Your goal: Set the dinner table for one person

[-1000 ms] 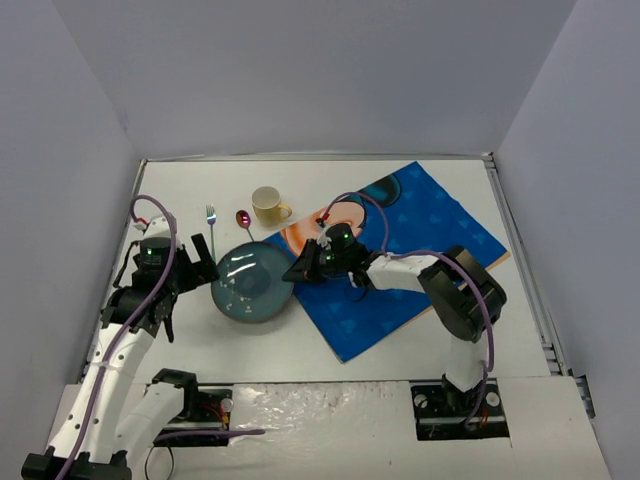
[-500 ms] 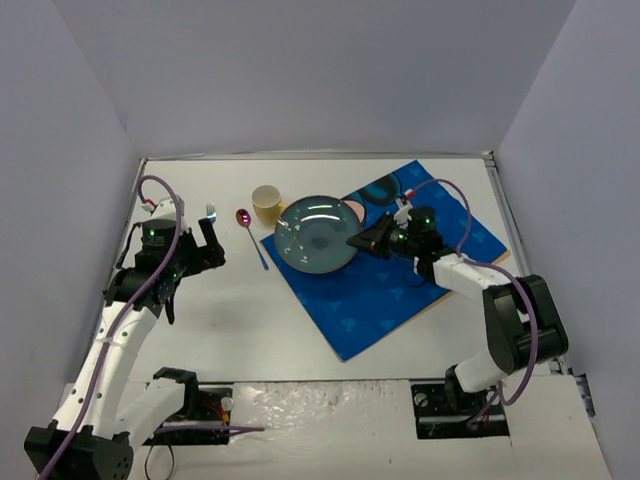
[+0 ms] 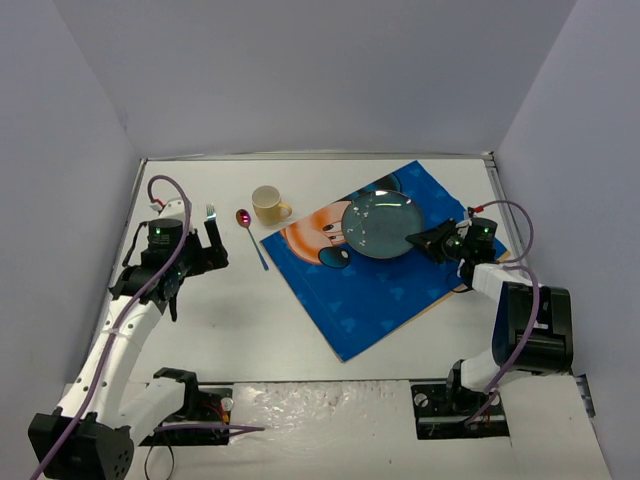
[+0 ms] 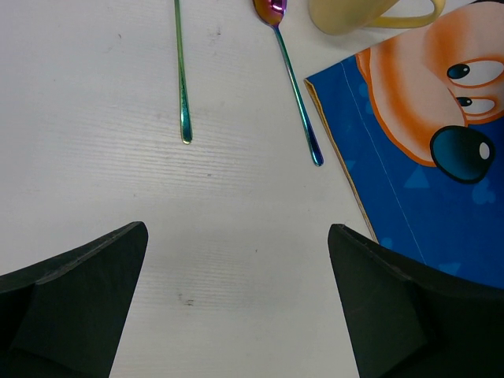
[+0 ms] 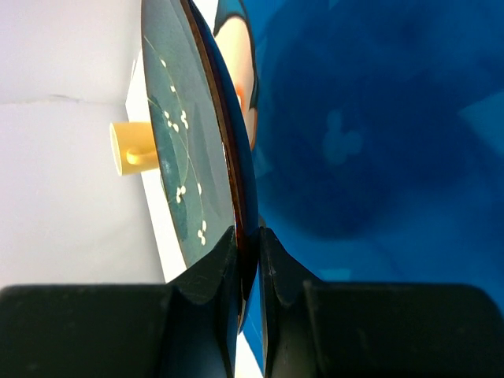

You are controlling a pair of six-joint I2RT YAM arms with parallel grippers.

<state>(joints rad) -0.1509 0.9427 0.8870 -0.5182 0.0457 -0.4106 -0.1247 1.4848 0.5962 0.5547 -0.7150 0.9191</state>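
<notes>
My right gripper (image 3: 428, 237) (image 5: 248, 250) is shut on the rim of a teal glazed plate (image 3: 380, 224) (image 5: 185, 150), held above the blue cartoon-mouse placemat (image 3: 385, 275) (image 5: 370, 134) on the white dinner table (image 3: 230, 330). A yellow cup (image 3: 267, 205) (image 4: 354, 14) (image 5: 130, 147) stands left of the placemat. An iridescent spoon (image 3: 250, 232) (image 4: 293, 79) and fork (image 3: 211, 222) (image 4: 182, 79) lie side by side on the table. My left gripper (image 3: 212, 255) (image 4: 236, 295) is open and empty, just near of the fork and spoon handles.
The table's thin metal rim (image 3: 520, 255) runs along the right side. Grey walls enclose the table on three sides. The placemat's left edge (image 4: 339, 150) lies close to the spoon.
My right gripper has carried the plate from the table's left-centre rightward over the placemat. My left gripper has shifted a little toward the fork.
</notes>
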